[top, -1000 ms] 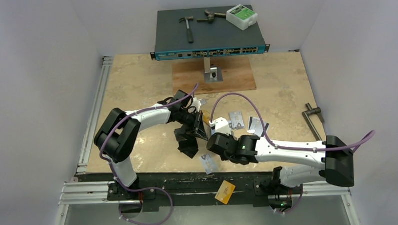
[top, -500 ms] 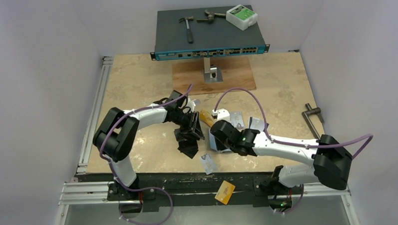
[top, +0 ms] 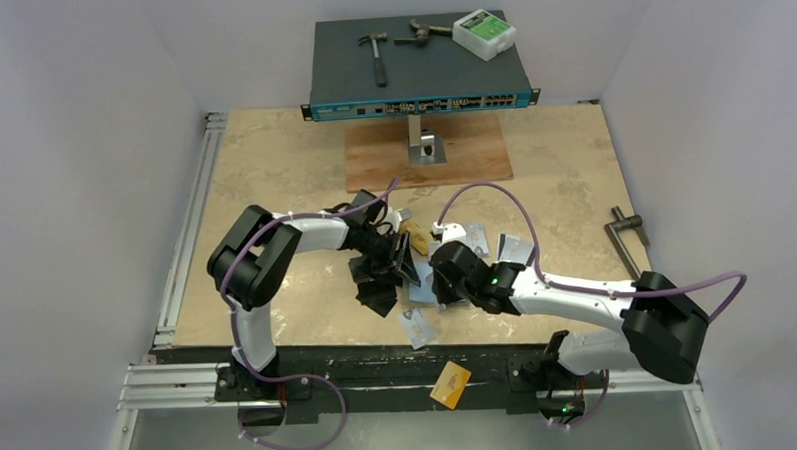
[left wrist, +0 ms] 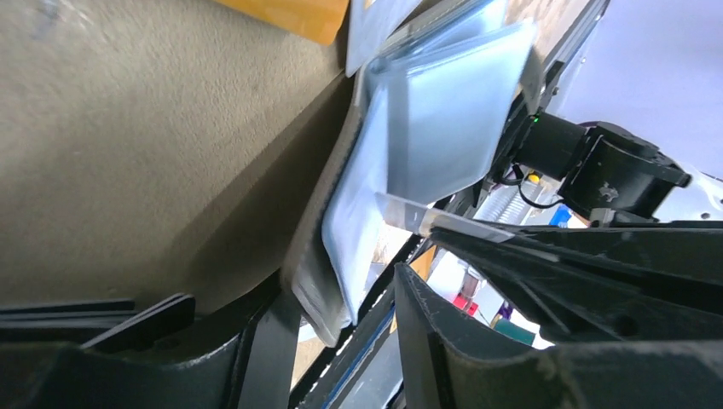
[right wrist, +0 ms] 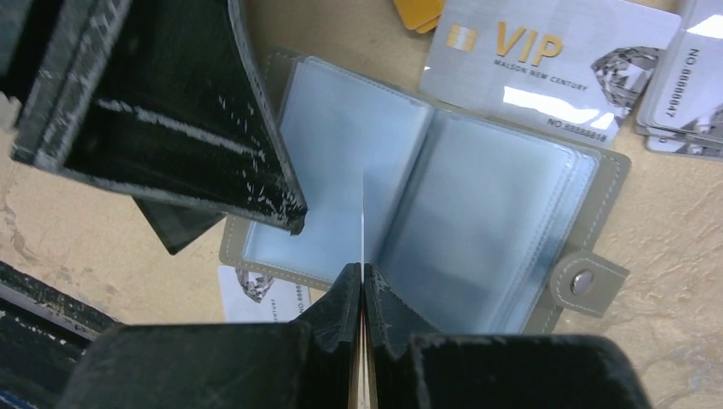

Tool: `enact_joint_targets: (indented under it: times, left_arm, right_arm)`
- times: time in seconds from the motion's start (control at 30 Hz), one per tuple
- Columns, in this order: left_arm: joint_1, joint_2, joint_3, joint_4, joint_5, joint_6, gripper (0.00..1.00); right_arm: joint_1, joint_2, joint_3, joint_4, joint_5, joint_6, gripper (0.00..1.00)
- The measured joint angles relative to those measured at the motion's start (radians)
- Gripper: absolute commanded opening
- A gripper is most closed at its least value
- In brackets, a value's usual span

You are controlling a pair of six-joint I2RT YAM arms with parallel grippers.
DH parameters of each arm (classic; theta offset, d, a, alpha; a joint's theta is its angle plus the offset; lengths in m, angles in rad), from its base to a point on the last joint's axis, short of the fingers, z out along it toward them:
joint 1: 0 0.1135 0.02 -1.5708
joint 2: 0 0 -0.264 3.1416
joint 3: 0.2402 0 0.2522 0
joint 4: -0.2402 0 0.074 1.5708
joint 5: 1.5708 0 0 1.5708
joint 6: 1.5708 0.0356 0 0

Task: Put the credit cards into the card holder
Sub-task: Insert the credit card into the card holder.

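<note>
1. The card holder point(right wrist: 477, 221) lies open on the table point(right wrist: 682, 221).
2. The right gripper point(right wrist: 362, 285) pinches a card point(right wrist: 362, 221) edge-on over its clear sleeves.
3. The left gripper point(left wrist: 341, 294), fingers apart, straddles its edge.

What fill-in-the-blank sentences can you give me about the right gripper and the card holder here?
The right gripper is shut on a thin ____, held edge-on over the card holder.
The card holder is not closed but ____, its clear sleeves showing.
The silver card beside it reads ____ in gold letters.
Missing words: card; open; VIP.
</note>
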Motion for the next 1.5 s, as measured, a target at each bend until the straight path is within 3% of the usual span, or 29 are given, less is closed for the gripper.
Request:
enact_joint_targets:
  times: [0.37, 0.63, 0.83, 1.03, 1.07, 1.27, 1.5]
  left_arm:
    - [-0.033, 0.064, 0.051, -0.008, -0.001, -0.002, 0.0]
    - [-0.034, 0.064, 0.047, 0.026, 0.028, 0.019, 0.0]
    - [-0.035, 0.06, -0.017, 0.158, 0.128, 0.044, 0.0]
    - [-0.04, 0.02, -0.023, 0.272, 0.266, 0.08, 0.01]
    - [-0.04, 0.006, -0.023, 0.291, 0.285, 0.084, 0.02]
    - [-0.04, -0.101, -0.023, 0.436, 0.407, 0.09, 0.03]
    - [-0.037, -0.187, -0.023, 0.453, 0.438, 0.087, 0.03]
  right_arm:
    - [-0.129, -0.132, -0.1, 0.028, -0.048, 0.039, 0.0]
    - [-0.261, -0.33, -0.288, 0.17, -0.088, 0.164, 0.0]
    - [-0.278, -0.494, -0.431, 0.305, -0.127, 0.256, 0.0]
    - [-0.279, -0.803, -0.515, 0.404, -0.108, 0.279, 0.0]
    - [-0.281, -0.95, -0.552, 0.455, -0.09, 0.28, 0.0]
    - [-0.283, -0.955, -0.552, 0.463, -0.09, 0.256, 0.0]
    - [-0.283, -0.978, -0.517, 0.492, -0.091, 0.243, 0.0]
